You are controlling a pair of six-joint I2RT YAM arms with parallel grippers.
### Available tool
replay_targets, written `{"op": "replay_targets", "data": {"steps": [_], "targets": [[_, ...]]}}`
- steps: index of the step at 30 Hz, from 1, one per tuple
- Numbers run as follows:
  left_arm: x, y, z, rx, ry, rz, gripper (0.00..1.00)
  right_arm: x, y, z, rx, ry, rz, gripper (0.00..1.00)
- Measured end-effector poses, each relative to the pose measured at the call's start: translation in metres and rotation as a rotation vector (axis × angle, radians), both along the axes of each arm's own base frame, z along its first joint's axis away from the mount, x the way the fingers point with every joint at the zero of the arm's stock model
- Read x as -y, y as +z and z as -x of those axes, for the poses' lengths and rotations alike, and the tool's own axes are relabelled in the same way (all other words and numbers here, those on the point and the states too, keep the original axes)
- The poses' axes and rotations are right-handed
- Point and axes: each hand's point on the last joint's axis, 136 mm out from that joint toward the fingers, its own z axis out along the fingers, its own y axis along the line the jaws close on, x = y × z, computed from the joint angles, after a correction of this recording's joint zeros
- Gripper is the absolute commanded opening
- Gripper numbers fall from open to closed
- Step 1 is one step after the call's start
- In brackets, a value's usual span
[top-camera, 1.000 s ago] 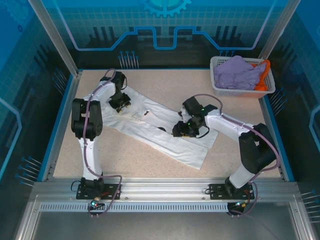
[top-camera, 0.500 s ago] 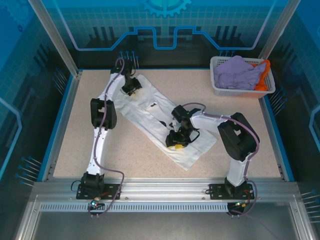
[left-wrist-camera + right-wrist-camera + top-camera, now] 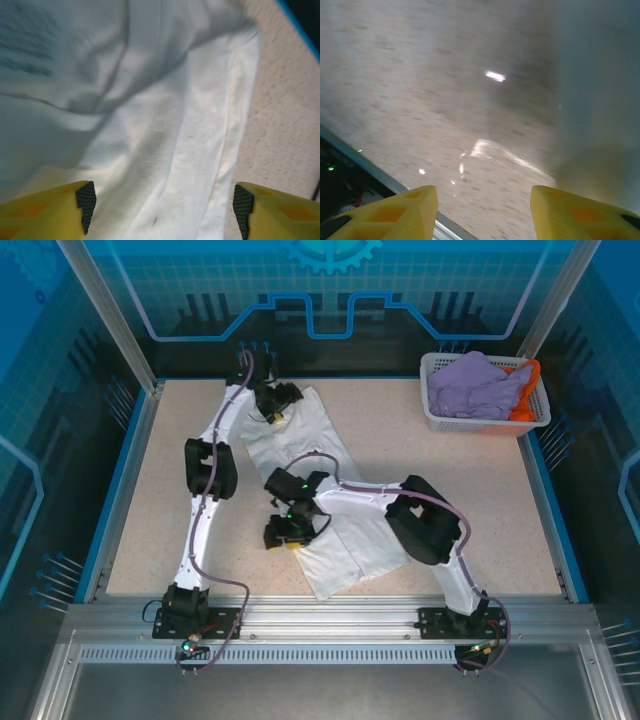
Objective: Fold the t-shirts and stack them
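White t-shirt (image 3: pixel 352 552): spread as a long, rumpled diagonal band on the worktop (image 3: pixel 450 490) — from the far left, close to the back edge, down to the near middle.
Left gripper (image 3: pixel 279 400): at the shirt's far end, low over the cloth.
Left fingers (image 3: pixel 47 212): yellow with black ribbed pads, standing wide apart. White cloth with a folded edge lies beneath the gap between them, and neither finger grips it. Bare speckled worktop shows to the right of the cloth.
Right gripper (image 3: pixel 284 536): at the shirt's left edge, towards its near end, with the arm reaching across the cloth.
Right fingers (image 3: pixel 395 212): yellow, partly apart, in a blurred view. Speckled worktop shows through the gap, with nothing between them. White cloth runs alongside the right-hand finger — whether it touches, I cannot tell.
Basket (image 3: pixel 480 423): white plastic lattice, in the worktop's far right corner, well apart from the white shirt.
Lavender t-shirt (image 3: pixel 470 380): heaped in the basket, filling most of it.
Orange t-shirt (image 3: pixel 528 392): bunched at the basket's right end, touching the lavender one.
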Motion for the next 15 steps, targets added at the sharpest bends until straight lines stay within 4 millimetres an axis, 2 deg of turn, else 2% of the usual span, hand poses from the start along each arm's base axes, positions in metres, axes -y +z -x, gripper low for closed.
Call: {"op": "replay_targets", "data": {"steps": [2,4,6,8,10,11,13,15], "targets": [[-0.022,0.037,0.001,0.045,0.04,-0.015,0.74,-0.014,0.018,-0.007,0.057,0.063,-0.04,0.55],[-0.045,0.08,0.012,0.091,0.087,-0.042,0.7,-0.017,0.038,-0.017,0.122,0.119,-0.074,0.55],[-0.066,0.12,0.032,0.129,0.134,-0.07,0.63,-0.005,0.055,-0.029,0.182,0.141,-0.092,0.54],[-0.075,0.144,0.057,0.14,0.161,-0.09,0.58,0.022,0.067,-0.043,0.214,0.116,-0.098,0.54],[-0.076,0.146,0.08,0.117,0.168,-0.108,0.55,0.064,0.077,-0.064,0.244,0.044,-0.085,0.54],[-0.076,0.137,0.091,0.086,0.169,-0.123,0.54,0.09,0.079,-0.077,0.257,-0.014,-0.069,0.54],[-0.076,0.105,0.106,0.006,0.168,-0.154,0.54,0.134,0.078,-0.097,0.267,-0.12,-0.036,0.54],[-0.078,0.057,0.124,-0.117,0.163,-0.188,0.53,0.172,0.067,-0.108,0.248,-0.207,0.007,0.54]]}}
